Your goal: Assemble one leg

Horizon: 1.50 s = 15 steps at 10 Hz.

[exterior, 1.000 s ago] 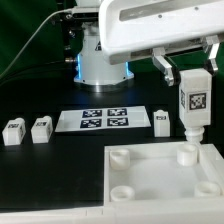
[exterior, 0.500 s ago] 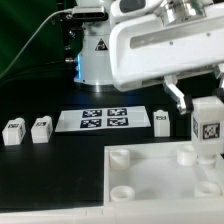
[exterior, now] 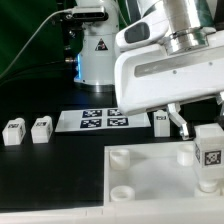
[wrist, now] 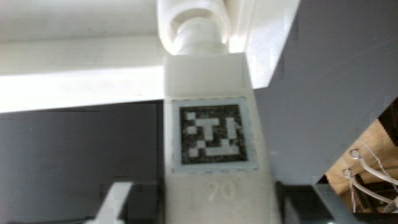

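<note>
At the far left of the exterior view, the first spare leg [exterior: 13, 131] and the second spare leg [exterior: 41, 129] are sitting side by side on the black table [exterior: 45, 185], untouched. Right of them, the marker board [exterior: 100, 121] is lying flat. Just past its right end a third spare leg [exterior: 161, 122] is peeking out from behind the arm.

Lower in the frame, the white board [exterior: 150, 175] is waiting with its round sockets showing. The upper-right socket [exterior: 188, 153] is standing empty.

At the right edge, the gripper [exterior: 203, 124] is carrying the leg [exterior: 208, 150], which is upright with its tag facing the camera. The fingers are clamped on its upper part. In the wrist view the leg [wrist: 214, 130] is filling the middle of the frame, gripped at the near end.

What is changing is the leg's place. A second ago it was hanging high, roughly over that upper-right socket. Half a second ago it was sliding right and sinking, and now it is lower again, just right of the socket.

To me the arm is bringing it down toward the board's right side, so seating is under way but unfinished. I cannot tell whether the leg's foot is touching the board yet.
</note>
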Motion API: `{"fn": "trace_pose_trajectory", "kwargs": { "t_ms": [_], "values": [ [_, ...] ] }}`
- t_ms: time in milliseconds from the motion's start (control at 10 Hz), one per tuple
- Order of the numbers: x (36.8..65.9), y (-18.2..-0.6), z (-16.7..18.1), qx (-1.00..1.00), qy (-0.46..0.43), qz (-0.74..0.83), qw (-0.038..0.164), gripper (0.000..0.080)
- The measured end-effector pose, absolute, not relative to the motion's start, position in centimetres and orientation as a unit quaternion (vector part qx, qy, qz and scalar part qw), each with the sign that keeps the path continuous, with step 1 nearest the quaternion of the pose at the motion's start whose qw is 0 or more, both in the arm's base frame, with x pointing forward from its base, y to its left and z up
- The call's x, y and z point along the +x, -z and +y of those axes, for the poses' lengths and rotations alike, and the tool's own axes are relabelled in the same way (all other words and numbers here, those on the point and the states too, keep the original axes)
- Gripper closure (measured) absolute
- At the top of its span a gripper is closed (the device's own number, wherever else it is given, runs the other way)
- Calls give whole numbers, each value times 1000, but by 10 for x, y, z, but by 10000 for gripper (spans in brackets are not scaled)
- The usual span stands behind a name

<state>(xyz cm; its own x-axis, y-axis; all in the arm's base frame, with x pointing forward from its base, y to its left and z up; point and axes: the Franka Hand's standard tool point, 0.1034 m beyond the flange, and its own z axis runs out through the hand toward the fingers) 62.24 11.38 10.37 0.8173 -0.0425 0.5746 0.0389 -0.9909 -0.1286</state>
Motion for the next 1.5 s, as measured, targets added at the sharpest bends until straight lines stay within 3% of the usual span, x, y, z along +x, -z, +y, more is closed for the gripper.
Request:
{"fn": "trace_pose_trajectory", "kwargs": {
  "t_ms": [400, 1000, 1100, 1200, 1300, 1500],
  "values": [
    [618, -90, 114, -952, 298, 2, 66, 506],
    [619, -88, 115, -952, 299, 2, 67, 506],
    [618, -86, 115, -953, 294, 1, 67, 424],
    [618, -86, 115, -953, 294, 1, 67, 242],
    [618, -86, 115, -953, 294, 1, 67, 179],
    [618, -86, 115, -953, 294, 1, 67, 156]
  ]
}}
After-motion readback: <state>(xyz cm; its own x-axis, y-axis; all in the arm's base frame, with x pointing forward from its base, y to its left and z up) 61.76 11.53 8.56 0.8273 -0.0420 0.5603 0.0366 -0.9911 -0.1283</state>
